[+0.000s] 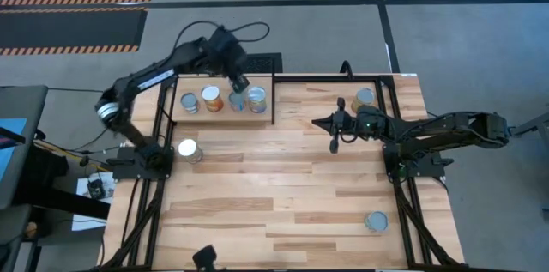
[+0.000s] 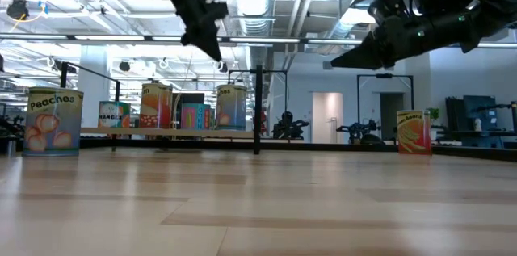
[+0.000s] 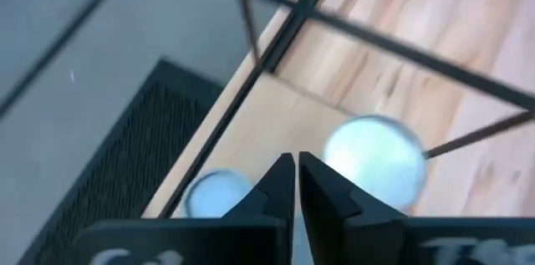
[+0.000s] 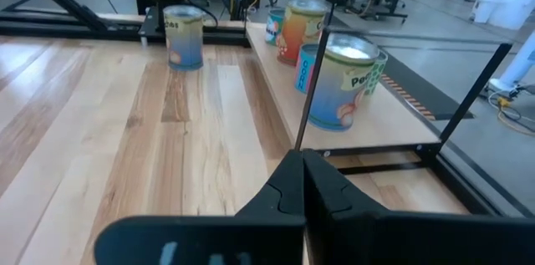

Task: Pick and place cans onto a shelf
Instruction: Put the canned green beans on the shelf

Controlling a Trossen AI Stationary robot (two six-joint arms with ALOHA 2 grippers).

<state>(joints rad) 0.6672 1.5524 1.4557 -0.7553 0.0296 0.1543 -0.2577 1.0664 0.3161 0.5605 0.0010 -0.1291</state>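
The shelf [image 1: 220,117], a light-wood board in black rods, stands at the table's far left. Several cans stand upright on it: a pale one [image 1: 190,102], an orange one [image 1: 212,98], a bluish one [image 1: 238,101] and two more [image 1: 256,99]. My left gripper [image 1: 241,83] hovers shut and empty above the bluish can, clear of its lid [image 3: 216,194]; it shows high over the shelf in the low view [image 2: 212,46]. My right gripper [image 1: 319,123] is shut and empty above the table's middle, pointing toward the shelf [image 4: 376,135].
A peach can [image 1: 189,149] stands on the table near the left arm's base. Another can [image 1: 364,99] stands at the far right, and one [image 1: 376,221] near the right front edge. The shelf's black post [image 1: 273,100] marks its right end.
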